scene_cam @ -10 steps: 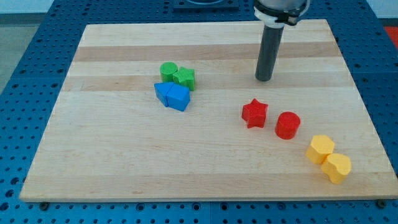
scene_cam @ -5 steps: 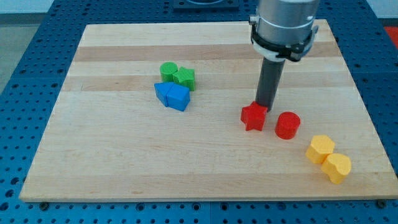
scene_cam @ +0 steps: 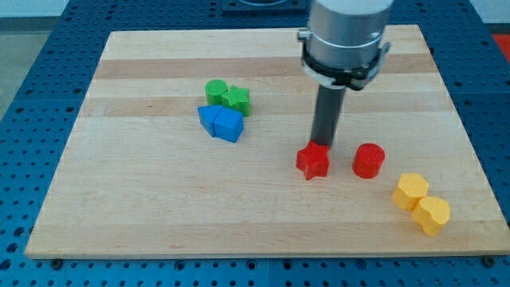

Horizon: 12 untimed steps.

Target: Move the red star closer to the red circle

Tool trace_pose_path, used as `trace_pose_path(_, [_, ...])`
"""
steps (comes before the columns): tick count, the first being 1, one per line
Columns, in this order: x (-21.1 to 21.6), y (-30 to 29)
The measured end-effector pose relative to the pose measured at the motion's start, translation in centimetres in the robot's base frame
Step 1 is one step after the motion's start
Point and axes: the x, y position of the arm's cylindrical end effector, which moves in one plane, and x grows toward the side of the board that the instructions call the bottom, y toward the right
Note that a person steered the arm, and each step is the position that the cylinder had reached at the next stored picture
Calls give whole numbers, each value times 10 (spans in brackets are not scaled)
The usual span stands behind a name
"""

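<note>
My tip [scene_cam: 322,146] touches the red star's [scene_cam: 313,162] far side; this tool is a plain rod, no jaws. Light and slippery, the star should be pushed from its left toward the red circle [scene_cam: 368,160].

My arm ends in a broad grey metal cylinder ringed by a dark collar; a straight dark rod runs down from it to my tip [scene_cam: 321,146].

No readable text, label, brand, number or sign is showing anywhere in the view: nothing is appearing on the pale wooden counter [scene_cam: 159,199], on the coloured blocks, or on the grey arm housing [scene_cam: 347,36] above the dark rod.
</note>
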Motion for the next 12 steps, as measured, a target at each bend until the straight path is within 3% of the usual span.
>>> trace_pose_path(4, [11,-60])
trace_pose_path(7, [50,-32])
trace_pose_path(11, [42,-27])
trace_pose_path(12, [43,1])
